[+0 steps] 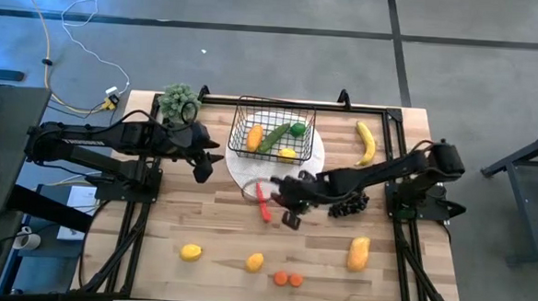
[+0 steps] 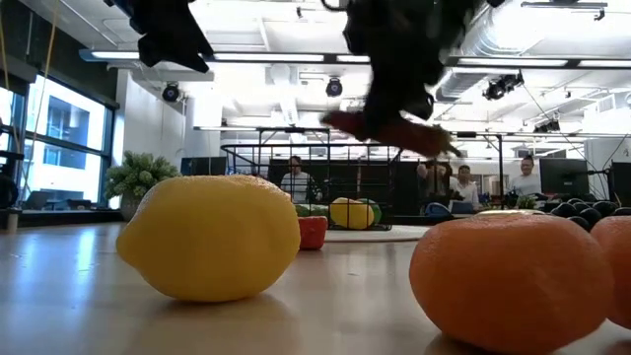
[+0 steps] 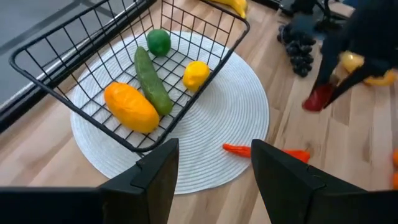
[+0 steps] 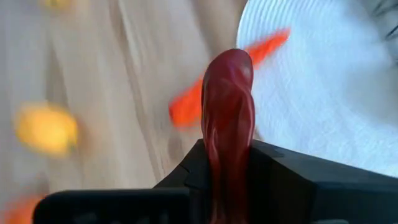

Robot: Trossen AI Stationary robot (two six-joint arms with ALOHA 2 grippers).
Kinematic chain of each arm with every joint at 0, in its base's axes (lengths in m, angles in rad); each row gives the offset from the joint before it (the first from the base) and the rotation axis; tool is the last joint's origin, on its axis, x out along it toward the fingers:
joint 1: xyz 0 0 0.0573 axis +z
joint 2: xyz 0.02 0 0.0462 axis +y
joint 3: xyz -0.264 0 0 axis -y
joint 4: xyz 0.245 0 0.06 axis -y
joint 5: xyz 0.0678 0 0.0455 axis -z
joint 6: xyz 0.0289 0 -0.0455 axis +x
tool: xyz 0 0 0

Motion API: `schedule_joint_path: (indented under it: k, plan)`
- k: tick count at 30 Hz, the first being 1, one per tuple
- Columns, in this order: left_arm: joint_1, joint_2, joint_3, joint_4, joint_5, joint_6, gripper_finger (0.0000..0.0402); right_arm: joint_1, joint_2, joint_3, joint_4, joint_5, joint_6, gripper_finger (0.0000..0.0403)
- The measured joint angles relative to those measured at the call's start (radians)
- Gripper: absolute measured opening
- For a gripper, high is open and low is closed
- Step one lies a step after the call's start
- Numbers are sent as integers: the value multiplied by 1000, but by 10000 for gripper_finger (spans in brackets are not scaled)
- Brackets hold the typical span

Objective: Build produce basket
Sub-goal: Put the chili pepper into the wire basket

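The black wire basket (image 1: pixel 272 132) stands on a round white mat (image 1: pixel 291 175) and holds an orange mango (image 3: pixel 129 107), a cucumber (image 3: pixel 151 79), a green piece (image 3: pixel 158 42) and a lemon (image 3: pixel 196 73). My right gripper (image 1: pixel 289 205) hovers over the table just near of the mat, shut on a dark red chilli (image 4: pixel 227 106). An orange-red long piece (image 3: pixel 264 151) lies at the mat's near edge. My left gripper (image 1: pixel 201 170) hangs open and empty to the left of the mat. My right gripper pinches the dark red chilli between its two fingers (image 4: pixel 292 180), which lie along it. One end (image 4: pixel 229 65) sticks out forward past the fingertips. The fingers slant down from the table's right. The chilli (image 2: pixel 394 130) hangs clear of the table under the gripper.
A banana (image 1: pixel 366 142) lies far right and dark grapes (image 1: pixel 349 206) lie under the right arm. Two lemons (image 1: pixel 190 252) (image 1: pixel 255 261), two small oranges (image 1: pixel 288 279) and a second mango (image 1: pixel 359 254) lie along the near side. A green plant (image 1: pixel 179 100) stands at the far left corner.
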Motion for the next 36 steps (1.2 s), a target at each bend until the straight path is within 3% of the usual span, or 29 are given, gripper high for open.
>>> schedule_joint_path:
  k: [11, 19, 27, 36]
  plan:
    - [8, 0, 0, -5, 23, 174, 193, -59, -86, 0, 313, 213, 105, 35]
    - [84, 0, 0, -19, 23, 228, 254, -154, -80, 0, 579, 340, 106, 35]
    - [184, 0, 0, -49, 15, 218, 316, -245, -76, 0, 654, 474, 235, 35]
    - [258, 0, 0, -66, 108, 219, 323, -316, 18, 0, 729, 517, 400, 35]
